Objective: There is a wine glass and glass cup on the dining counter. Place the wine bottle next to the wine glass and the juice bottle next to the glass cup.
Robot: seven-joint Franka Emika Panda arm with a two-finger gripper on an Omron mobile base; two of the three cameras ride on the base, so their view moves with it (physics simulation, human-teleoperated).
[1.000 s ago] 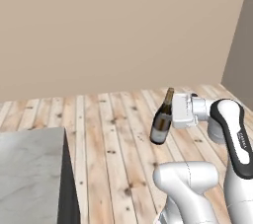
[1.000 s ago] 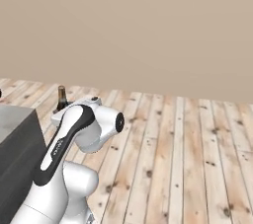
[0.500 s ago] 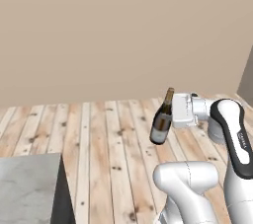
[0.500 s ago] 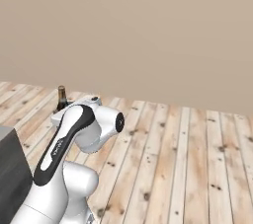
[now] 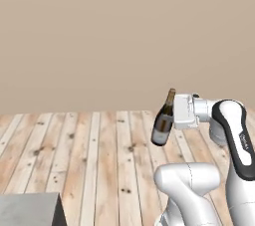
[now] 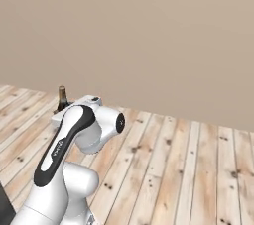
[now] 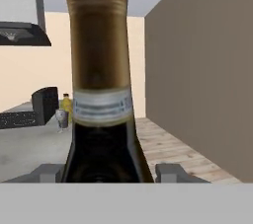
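**Wine bottle gripped and carried above the plank floor**

While the gripper (image 5: 172, 115) clamps its jaws on the wine bottle (image 5: 163, 120), the bottle hangs tilted in the air, its base leaning left, above the wooden floor (image 5: 99, 155). It is slim dark glass with a long neck, gold foil at the top and a pale label on the body. To the bottle's lower left in the left base view, a corner of grey marble-look counter (image 5: 30, 210) shows. The right base view gives just the bottle's neck (image 6: 62, 99) rising behind the white arm (image 6: 74, 135). The hand view looks close along the foil neck (image 7: 99, 45) with its narrow pale band; left of the bottle, far off, stand a clear stemmed wine glass (image 7: 61, 119) and a yellow juice bottle (image 7: 66, 108) on a grey counter. A plain tan wall (image 7: 207, 70) lies right of the bottle.
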